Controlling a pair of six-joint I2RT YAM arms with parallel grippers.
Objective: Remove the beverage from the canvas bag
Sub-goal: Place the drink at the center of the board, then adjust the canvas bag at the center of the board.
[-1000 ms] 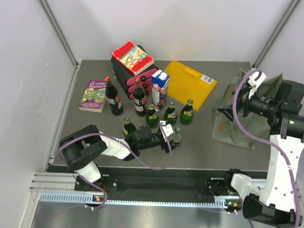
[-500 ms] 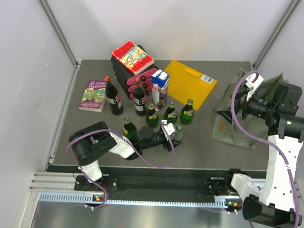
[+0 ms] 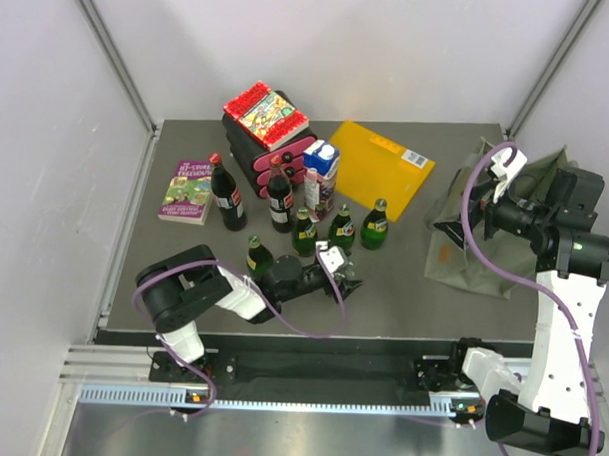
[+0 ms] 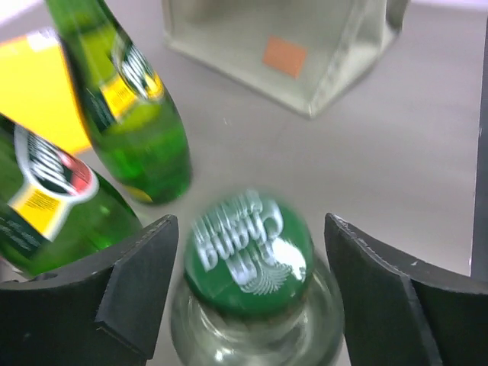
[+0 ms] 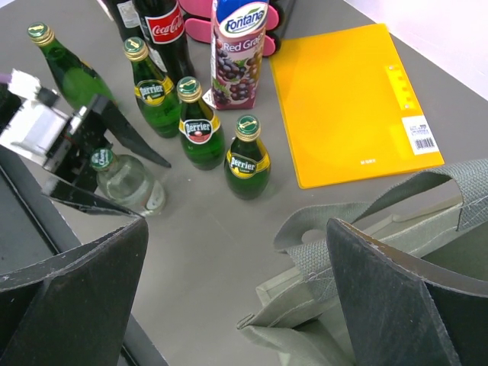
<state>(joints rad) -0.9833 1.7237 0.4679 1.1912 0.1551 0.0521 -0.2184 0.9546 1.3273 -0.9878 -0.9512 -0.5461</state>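
- The dark grey table (image 3: 403,286) carries everything, with the bottles gathered left of centre.
- The olive-green canvas bag (image 3: 462,252) sits slumped at the right side of the table, well apart from the bottles. Its mouth is open and its handles lie floppy.
- A flat yellow-orange folder (image 3: 379,169) lies between the bag and the bottles, toward the far edge.
- A pink-and-black stack (image 3: 269,147) stands at the far left-centre, with a colourful book on top.
- A green-covered book (image 3: 189,191) lies flat near the left edge.
- Two dark Coca-Cola bottles (image 3: 229,197) stand upright beside the stack.
- A Fontana red grape carton (image 5: 238,46) stands just beside the cola bottles.
- The right gripper (image 5: 236,222) hangs above the bag's mouth, fingers spread wide with nothing between them.
- The left gripper (image 4: 250,221) is low over the table near its front edge. Its jaws straddle a bottle neck, with a visible gap to the cap on each side.
- Three green Perrier bottles (image 5: 247,164) stand in a row in front of the carton, and a fourth green bottle (image 5: 65,65) stands off to the left.
- The beverage, a clear glass bottle (image 5: 126,183) with a green cap, stands upright on the table outside the bag, between the left gripper's fingers.
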